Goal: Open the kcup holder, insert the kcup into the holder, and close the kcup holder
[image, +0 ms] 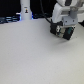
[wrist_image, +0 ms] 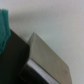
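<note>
Nearest the wrist lens: blurred teal-green shape, the teal pad of a gripper finger, cut off by the frame edge. Just beside it, touching in the picture, a black mass, probably the kcup holder (wrist_image: pixel 14 60), too out of focus for slots or front marks. Next to that a grey-beige wedge (wrist_image: pixel 49 59) with a thin pale stripe along its lower edge; identity not determinable. Behind all of it, bare pale table (wrist_image: pixel 57 20). Exterior view: gripper (image: pixel 62 34) low over the table on the exterior view's right, far side, white arm links above it. Small green-tinged spot at the fingertips, the gripper's own teal finger pads; dark blocky shape directly at the gripper, not separable from the fingers. Finger spacing unreadable in either view, so grip state not determinable. White post (image: pixel 25 10) upright at the far edge, well apart from the gripper, toward the exterior view's left.
</note>
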### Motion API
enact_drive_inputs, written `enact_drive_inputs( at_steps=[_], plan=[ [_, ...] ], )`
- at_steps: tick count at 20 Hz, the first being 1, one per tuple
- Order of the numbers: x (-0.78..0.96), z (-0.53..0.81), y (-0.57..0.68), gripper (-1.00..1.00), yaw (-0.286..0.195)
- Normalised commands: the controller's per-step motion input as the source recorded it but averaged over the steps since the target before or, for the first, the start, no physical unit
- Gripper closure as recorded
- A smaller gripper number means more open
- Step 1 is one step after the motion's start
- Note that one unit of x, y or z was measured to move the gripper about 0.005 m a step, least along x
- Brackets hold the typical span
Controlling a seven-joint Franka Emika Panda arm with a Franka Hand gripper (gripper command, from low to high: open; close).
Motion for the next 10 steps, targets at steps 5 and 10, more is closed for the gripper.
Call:
enact_drive_inputs(
  at_steps=[5, 10],
  plan=[
    [-0.90, -0.02, 0.44, -1.00, 0.050],
    [-0.62, 0.09, 0.45, -1.00, 0.084]
  ],
)
